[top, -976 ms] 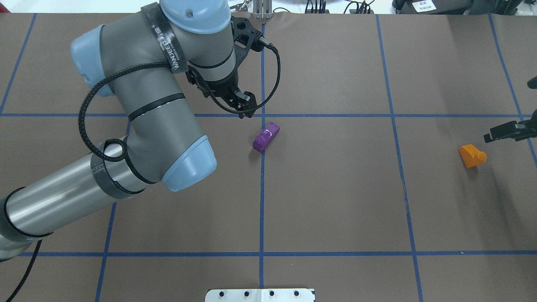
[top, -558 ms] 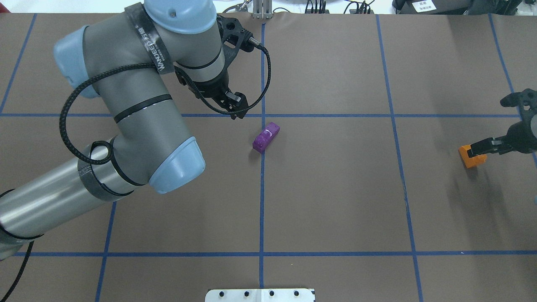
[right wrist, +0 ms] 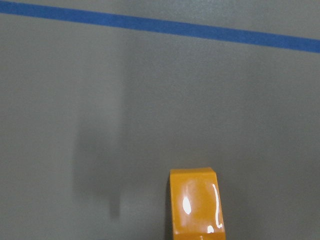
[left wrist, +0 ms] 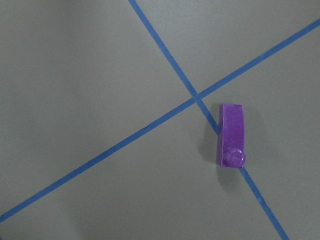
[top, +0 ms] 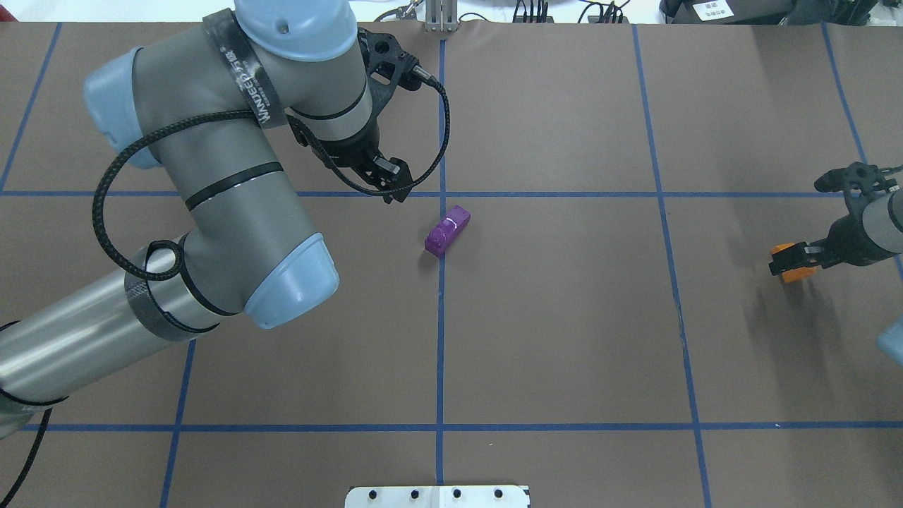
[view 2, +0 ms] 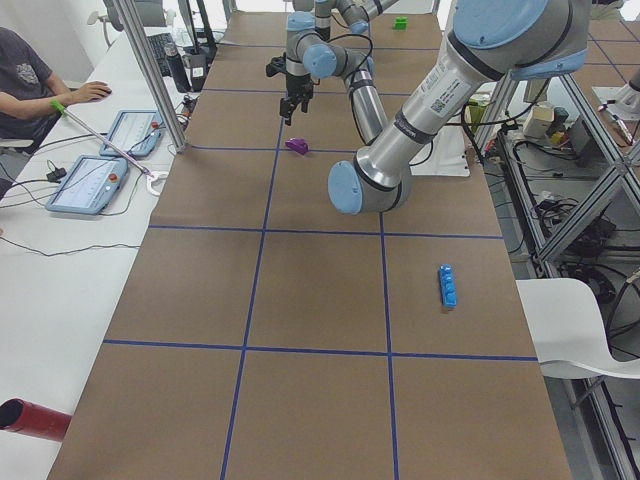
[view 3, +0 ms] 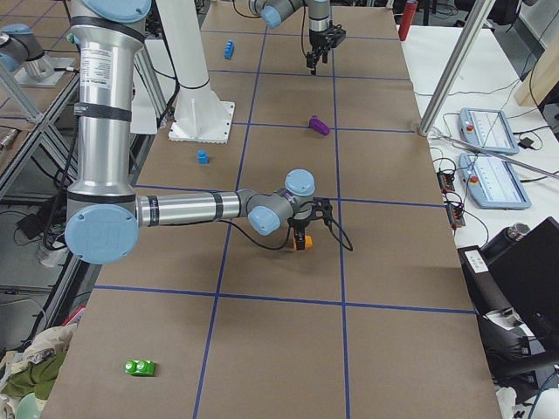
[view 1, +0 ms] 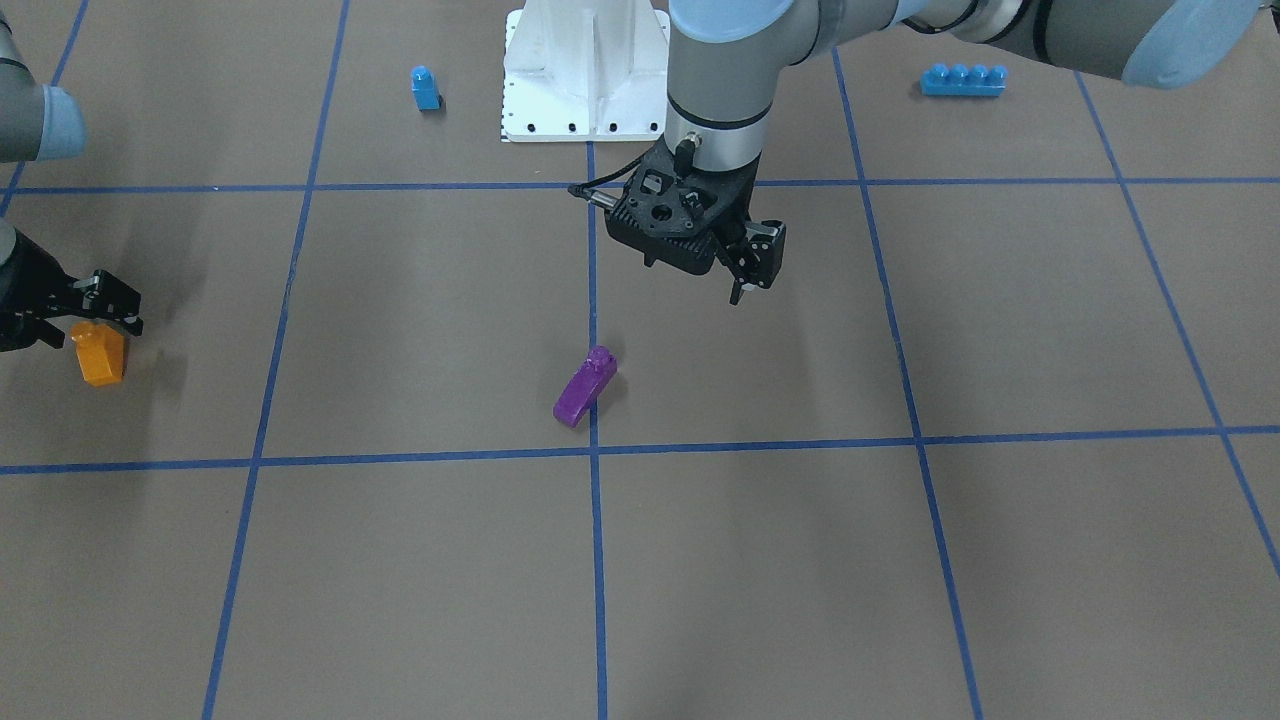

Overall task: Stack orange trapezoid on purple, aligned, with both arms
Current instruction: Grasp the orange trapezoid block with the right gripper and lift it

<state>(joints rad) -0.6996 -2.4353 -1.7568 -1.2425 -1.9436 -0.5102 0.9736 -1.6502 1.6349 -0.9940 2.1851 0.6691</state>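
The purple brick (top: 447, 231) lies on the table near the centre cross of blue tape, also in the front view (view 1: 585, 386) and the left wrist view (left wrist: 231, 135). My left gripper (top: 392, 189) hangs open and empty above the table, to the left of and beyond the purple brick, apart from it (view 1: 748, 285). The orange trapezoid (top: 796, 274) stands at the far right, also in the front view (view 1: 100, 353) and the right wrist view (right wrist: 196, 202). My right gripper (top: 794, 258) is open, low over the orange trapezoid, a finger on either side (view 1: 75, 318).
A small blue single-stud brick (view 1: 425, 88) and a long blue four-stud brick (view 1: 963, 79) lie near the white pedestal base (view 1: 585, 70). A green brick (view 3: 140, 367) lies at the table's right end. Operators' tablets (view 2: 95, 180) sit on a side table.
My right gripper has come in from the right edge and down over the orange trapezoid. My left gripper has drifted left, away from the purple brick. Neither brick has moved.
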